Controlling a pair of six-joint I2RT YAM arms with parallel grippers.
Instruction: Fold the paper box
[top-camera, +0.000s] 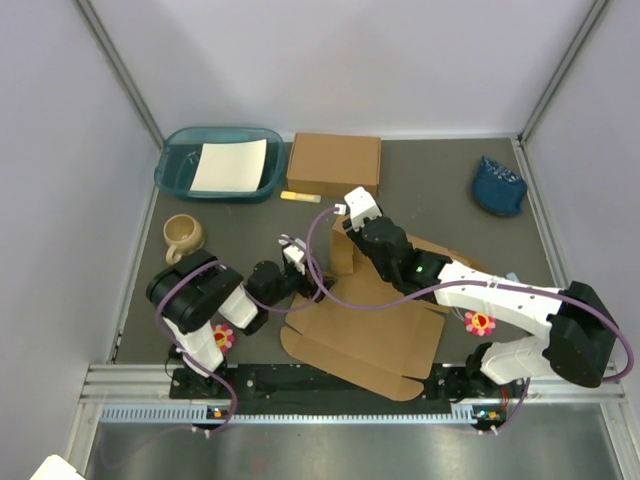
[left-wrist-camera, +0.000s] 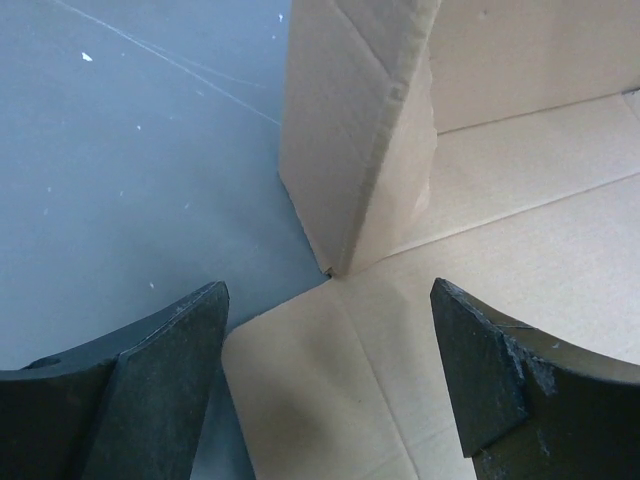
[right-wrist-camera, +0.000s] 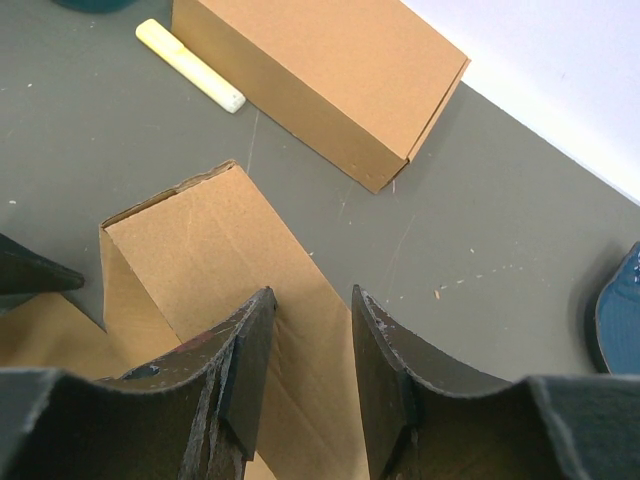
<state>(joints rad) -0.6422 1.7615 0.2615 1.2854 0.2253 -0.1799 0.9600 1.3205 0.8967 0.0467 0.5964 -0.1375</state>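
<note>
One side wall (top-camera: 343, 248) of the paper box (top-camera: 370, 345) is stood upright, while the rest of the die-cut sheet lies flat on the counter (top-camera: 440, 200) just ahead of the arm bases, its loose flaps spread toward the near edge. The step in hand is judged to be the raising of the walls, early in the fold. The right hand (right-wrist-camera: 311, 290) is set at the top of the upright wall, its jaws about half apart with brown board showing in the gap. Whether the board is actually pinched or only steadied cannot be told. The left hand (left-wrist-camera: 328, 285) is held wide open and empty, low beside the wall's corner where the crease meets the flat base, and neither finger is seen touching the board. A closed brown box (top-camera: 333, 163) and a yellow marker (top-camera: 298, 196) lie close together behind the sheet. For the next move, it is judged that the wall should be held upright by the right hand while the left hand is closed on, or slid under, the adjoining flap. That flap could then be turned up along its crease and tucked against the wall. A badly aimed push could be expected to slide the sheet or knock the wall flat.
</note>
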